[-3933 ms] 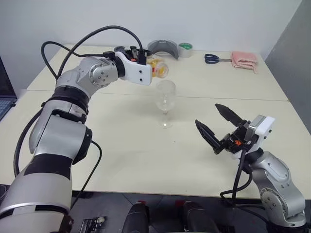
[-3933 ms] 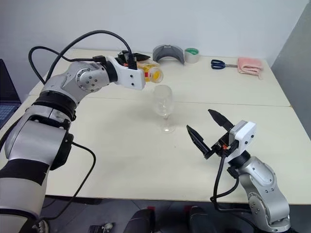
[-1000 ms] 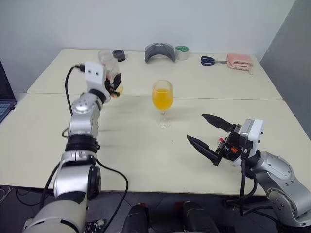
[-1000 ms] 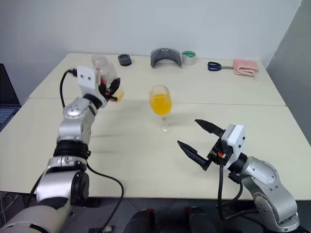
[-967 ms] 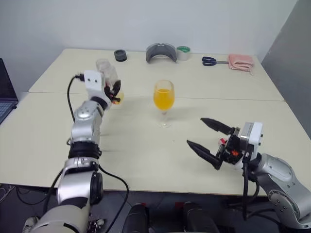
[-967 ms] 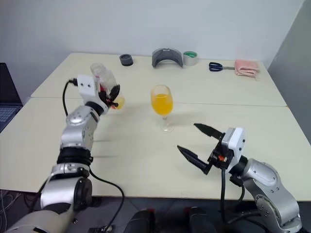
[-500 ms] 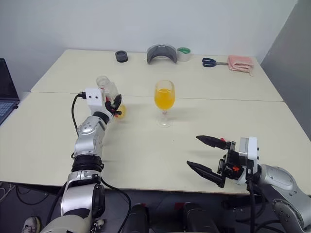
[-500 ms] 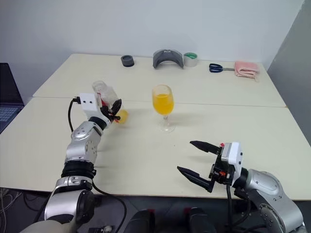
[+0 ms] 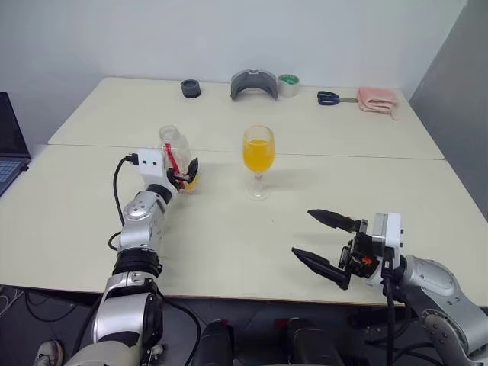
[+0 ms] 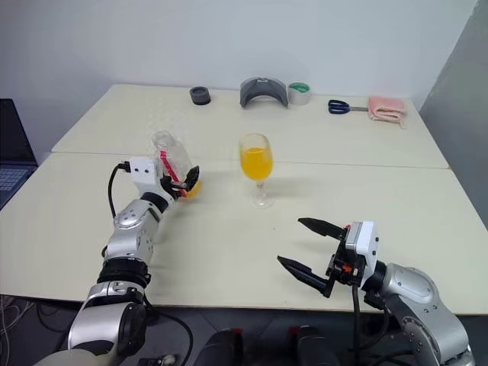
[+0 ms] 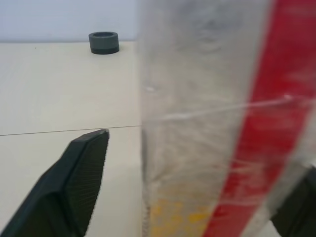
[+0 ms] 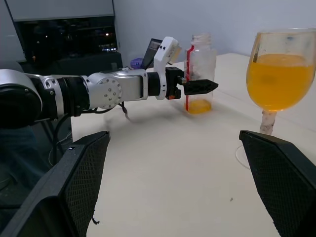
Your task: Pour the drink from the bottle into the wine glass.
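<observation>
bottle (image 10: 169, 166): upright on the counter (image 10: 229, 252), left of the wine glass, nearly empty, thin orange layer at the bottom, no cap on.
left hand (image 10: 185, 181): around the bottle's lower part, fingers parted, one finger (image 11: 74, 187) clear of the bottle wall.
wine glass (image 10: 256, 169): standing mid-counter, bowl over half full of the drink (image 10: 255, 162).
right hand (image 10: 311, 252): spread wide, holding nothing, near the counter's front edge, well apart from the glass.
</observation>
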`<state>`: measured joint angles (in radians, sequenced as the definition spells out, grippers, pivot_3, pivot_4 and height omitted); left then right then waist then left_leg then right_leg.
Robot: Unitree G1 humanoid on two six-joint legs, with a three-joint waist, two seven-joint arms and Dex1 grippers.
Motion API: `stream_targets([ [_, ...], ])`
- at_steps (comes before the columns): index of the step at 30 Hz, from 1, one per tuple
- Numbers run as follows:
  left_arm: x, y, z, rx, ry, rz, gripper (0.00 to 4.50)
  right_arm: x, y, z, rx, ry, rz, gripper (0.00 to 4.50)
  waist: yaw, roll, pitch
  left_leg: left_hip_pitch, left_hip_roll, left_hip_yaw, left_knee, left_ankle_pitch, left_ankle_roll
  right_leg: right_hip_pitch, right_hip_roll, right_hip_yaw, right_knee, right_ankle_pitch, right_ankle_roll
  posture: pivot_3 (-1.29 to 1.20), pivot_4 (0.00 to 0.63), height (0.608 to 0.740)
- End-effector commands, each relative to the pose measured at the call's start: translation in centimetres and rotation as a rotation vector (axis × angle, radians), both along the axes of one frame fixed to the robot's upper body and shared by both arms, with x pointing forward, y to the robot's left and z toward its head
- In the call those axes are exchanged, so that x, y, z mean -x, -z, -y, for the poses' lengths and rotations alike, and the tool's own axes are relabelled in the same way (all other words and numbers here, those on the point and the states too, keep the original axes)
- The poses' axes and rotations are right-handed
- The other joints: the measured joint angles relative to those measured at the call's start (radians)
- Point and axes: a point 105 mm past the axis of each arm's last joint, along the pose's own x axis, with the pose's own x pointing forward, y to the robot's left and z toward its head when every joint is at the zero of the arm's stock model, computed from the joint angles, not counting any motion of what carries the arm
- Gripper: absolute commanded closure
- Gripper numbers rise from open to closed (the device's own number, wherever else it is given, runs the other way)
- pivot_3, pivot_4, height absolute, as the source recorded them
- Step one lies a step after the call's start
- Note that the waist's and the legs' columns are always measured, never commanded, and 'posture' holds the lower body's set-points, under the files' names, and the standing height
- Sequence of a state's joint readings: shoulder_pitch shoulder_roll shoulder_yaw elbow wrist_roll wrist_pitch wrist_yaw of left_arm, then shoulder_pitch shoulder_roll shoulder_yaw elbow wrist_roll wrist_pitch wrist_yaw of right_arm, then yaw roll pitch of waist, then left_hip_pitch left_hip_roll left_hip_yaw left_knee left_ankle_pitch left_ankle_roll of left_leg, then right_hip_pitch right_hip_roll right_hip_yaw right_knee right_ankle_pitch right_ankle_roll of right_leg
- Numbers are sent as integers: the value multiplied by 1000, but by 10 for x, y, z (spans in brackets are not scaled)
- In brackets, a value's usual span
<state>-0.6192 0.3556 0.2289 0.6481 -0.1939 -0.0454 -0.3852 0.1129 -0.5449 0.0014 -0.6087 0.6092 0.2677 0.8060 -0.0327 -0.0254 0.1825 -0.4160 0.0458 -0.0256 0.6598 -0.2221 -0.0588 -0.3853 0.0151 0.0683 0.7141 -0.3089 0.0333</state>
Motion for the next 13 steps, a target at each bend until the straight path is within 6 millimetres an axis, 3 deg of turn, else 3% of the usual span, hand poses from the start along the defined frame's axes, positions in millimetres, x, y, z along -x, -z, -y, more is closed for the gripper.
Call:
stream_targets([
  [1,13,-4,-11,-4,-21,18,8,7,-4,6,4,24,30,0,0,0,0,0,0,0,0,0,0,0,0,0,0,0,0,0,150,740],
  [7,66,16,-15,63,-47,-61,8,22,9,19,8,126,-35,0,0,0,0,0,1,0,-1,0,0,0,0,1,-1,0,0,0,150,740],
  [13,114,33,-20,63,-141,-161,8,21,31,47,-28,419,-138,0,1,0,-1,1,1,1,-1,0,0,0,-1,2,-1,-1,1,0,150,740],
])
